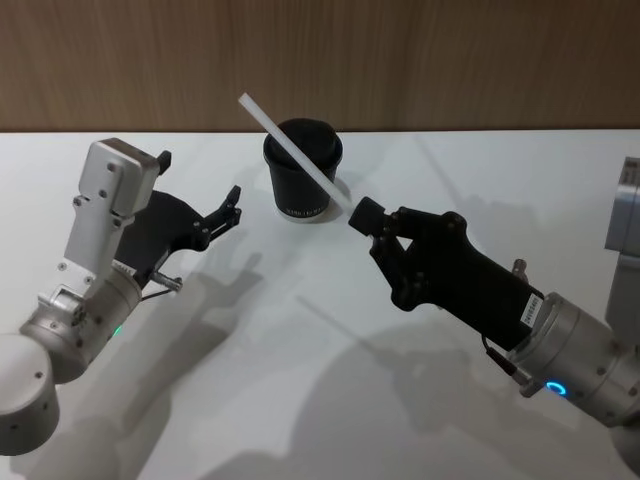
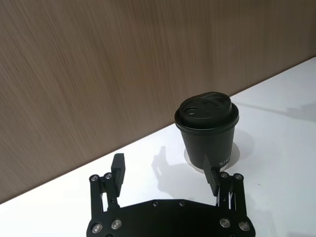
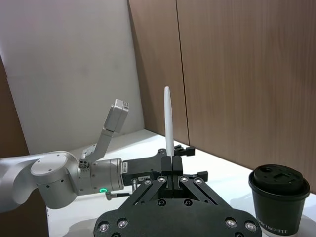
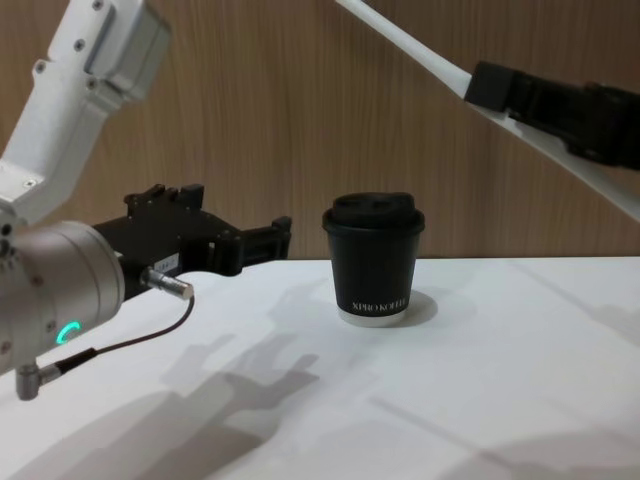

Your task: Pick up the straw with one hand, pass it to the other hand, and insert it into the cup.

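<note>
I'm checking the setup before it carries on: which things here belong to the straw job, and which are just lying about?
In the job:
straw, held in the right pincer
cup, lid on
left pincer, open beside the cup

Just there:
table
wood wall behind

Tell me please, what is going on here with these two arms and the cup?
The right end effector is shut on a long, thin white straw and holds it in the air, slanting above a small black paper cup with a black domed lid. The cup stands upright on the white table, and the straw is not yet in it. The left end effector is open, holds nothing, and hovers beside the cup.
</note>
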